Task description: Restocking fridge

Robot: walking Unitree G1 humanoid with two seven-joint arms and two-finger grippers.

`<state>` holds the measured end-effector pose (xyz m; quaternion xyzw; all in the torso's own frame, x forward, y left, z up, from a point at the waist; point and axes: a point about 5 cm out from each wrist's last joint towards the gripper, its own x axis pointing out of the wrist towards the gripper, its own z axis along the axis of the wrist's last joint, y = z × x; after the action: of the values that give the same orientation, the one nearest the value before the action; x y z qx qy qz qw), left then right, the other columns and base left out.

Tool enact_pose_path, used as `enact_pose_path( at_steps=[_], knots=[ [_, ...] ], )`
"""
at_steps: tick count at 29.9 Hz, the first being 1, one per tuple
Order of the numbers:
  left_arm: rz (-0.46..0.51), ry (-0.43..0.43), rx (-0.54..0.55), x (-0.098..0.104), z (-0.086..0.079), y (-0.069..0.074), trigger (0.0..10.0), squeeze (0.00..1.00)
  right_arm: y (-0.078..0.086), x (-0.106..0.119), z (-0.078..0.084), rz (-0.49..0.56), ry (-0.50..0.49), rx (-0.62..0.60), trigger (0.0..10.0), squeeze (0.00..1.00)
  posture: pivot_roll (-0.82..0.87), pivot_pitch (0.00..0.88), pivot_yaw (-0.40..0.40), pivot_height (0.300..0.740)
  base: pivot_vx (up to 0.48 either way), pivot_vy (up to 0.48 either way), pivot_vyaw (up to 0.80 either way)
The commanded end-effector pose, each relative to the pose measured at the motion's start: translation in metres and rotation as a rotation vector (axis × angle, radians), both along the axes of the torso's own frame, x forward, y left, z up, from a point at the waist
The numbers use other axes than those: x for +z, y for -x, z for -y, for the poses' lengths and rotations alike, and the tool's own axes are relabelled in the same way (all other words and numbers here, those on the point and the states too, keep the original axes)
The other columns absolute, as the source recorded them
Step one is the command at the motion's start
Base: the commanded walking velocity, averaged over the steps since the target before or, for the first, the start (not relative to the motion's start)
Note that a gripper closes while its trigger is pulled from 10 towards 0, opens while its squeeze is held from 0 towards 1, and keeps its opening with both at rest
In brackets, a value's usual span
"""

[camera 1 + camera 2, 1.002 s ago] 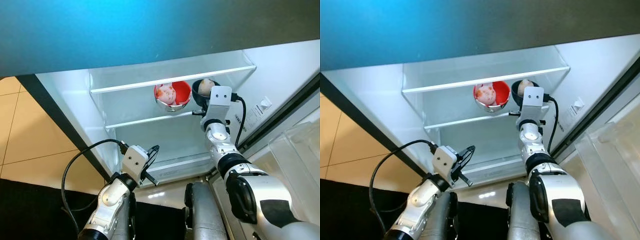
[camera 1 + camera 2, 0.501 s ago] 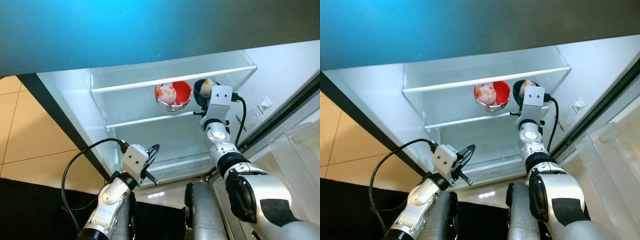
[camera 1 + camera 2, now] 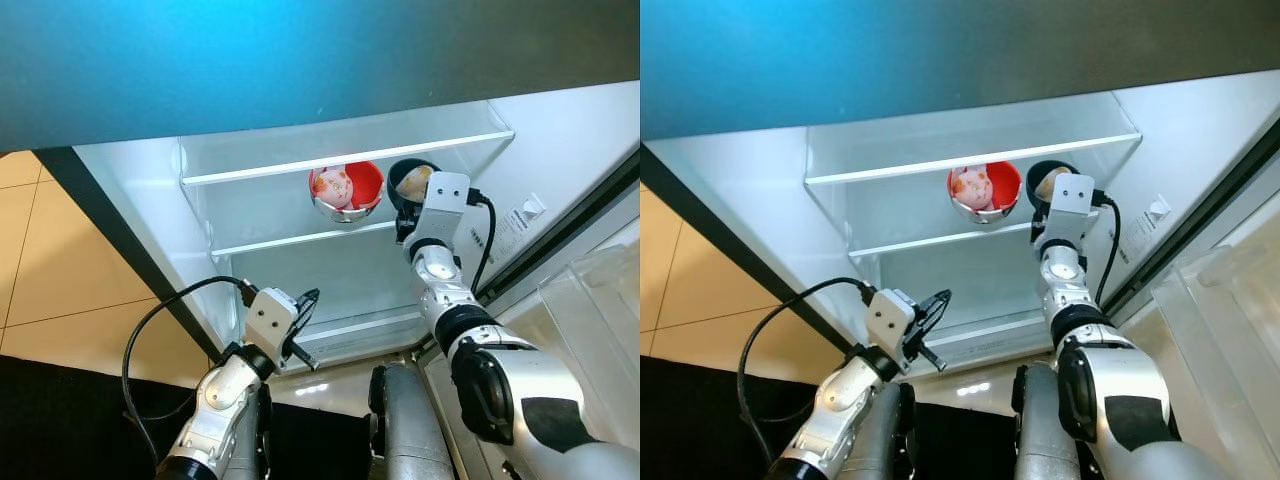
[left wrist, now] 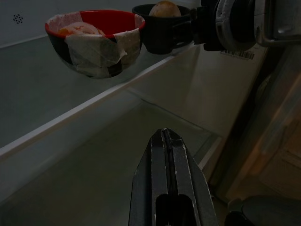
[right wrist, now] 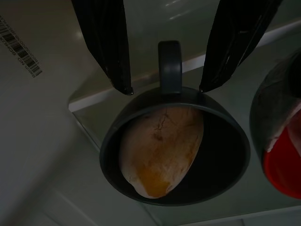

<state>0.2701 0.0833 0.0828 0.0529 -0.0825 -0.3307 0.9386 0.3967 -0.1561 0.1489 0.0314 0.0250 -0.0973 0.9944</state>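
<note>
Fridge (image 3: 250,215) open in eye views; red bowl (image 3: 345,190) on glass shelf (image 3: 300,240), dark cup (image 3: 405,180) at its 3 o'clock. Left wrist view: left gripper (image 4: 165,141) pressed together. Right wrist view: right gripper (image 5: 164,87) spread wide, straddling cup handle (bun (image 5: 160,150) inside).

Two vessels are counted on the middle glass shelf (image 3: 290,240) of the fridge (image 3: 560,150): one red bowl (image 3: 345,190) with food inside, and, at its 3 o'clock, one dark cup (image 5: 174,146) with a single handle, in which one pale, cracked item lies. Three glass shelves are seen in all. Two grippers are counted: the left gripper (image 4: 165,141) and the right gripper (image 5: 164,89).
</note>
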Motion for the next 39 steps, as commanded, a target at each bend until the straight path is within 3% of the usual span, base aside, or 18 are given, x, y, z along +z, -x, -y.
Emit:
enact_pose_path(
  at_steps=[1,6,15,18,23,25,31,32,39],
  knots=[
    [-0.015,-0.001,0.0,-0.003,0.0,0.002,10.0,0.0,0.003,-0.008,0.005,-0.013,-0.017,-0.02,10.0,0.0,-0.02,0.313,-0.028,0.602,0.0,0.0,0.0],
    [-0.02,-0.006,0.009,-0.006,-0.004,0.004,10.0,0.0,0.007,-0.009,0.014,0.031,-0.02,-0.036,10.0,0.0,-0.03,0.305,-0.027,0.602,0.0,0.0,0.0],
    [-0.047,-0.007,0.059,-0.015,-0.016,0.012,10.0,0.0,0.028,-0.036,0.034,0.064,-0.059,-0.081,10.0,0.0,-0.06,0.273,-0.026,0.602,0.0,0.0,0.0],
    [-0.09,-0.003,0.121,-0.026,-0.027,0.016,10.0,0.0,0.048,-0.058,0.045,0.062,-0.02,-0.095,10.0,0.0,-0.09,0.248,-0.028,0.602,0.0,0.0,0.0],
    [-0.147,-0.023,0.164,-0.041,-0.033,0.022,10.0,0.0,0.063,-0.082,0.045,-0.023,0.069,-0.018,10.0,0.0,-0.11,0.22,-0.027,0.602,0.0,0.0,0.0],
    [-0.246,-0.06,0.228,-0.064,-0.043,0.029,10.0,0.0,0.085,-0.113,0.042,-0.14,0.136,0.026,10.0,0.0,-0.12,0.19,-0.029,0.602,0.0,0.0,0.0],
    [-0.31,-0.081,0.279,-0.078,-0.051,0.035,10.0,0.0,0.101,-0.135,0.037,-0.25,0.178,0.079,10.0,0.0,-0.11,0.169,-0.038,0.602,0.0,0.0,0.0],
    [-0.374,-0.083,0.336,-0.089,-0.058,0.039,10.0,0.0,0.109,-0.147,0.033,-0.32,0.176,0.121,10.0,0.0,-0.11,0.158,-0.04,0.602,0.0,0.0,0.0],
    [-0.497,-0.11,0.441,-0.111,-0.07,0.051,10.0,0.0,0.127,-0.166,0.022,-0.407,0.187,0.243,10.0,0.0,-0.11,0.135,-0.042,0.602,0.0,0.0,0.0]
  ],
)
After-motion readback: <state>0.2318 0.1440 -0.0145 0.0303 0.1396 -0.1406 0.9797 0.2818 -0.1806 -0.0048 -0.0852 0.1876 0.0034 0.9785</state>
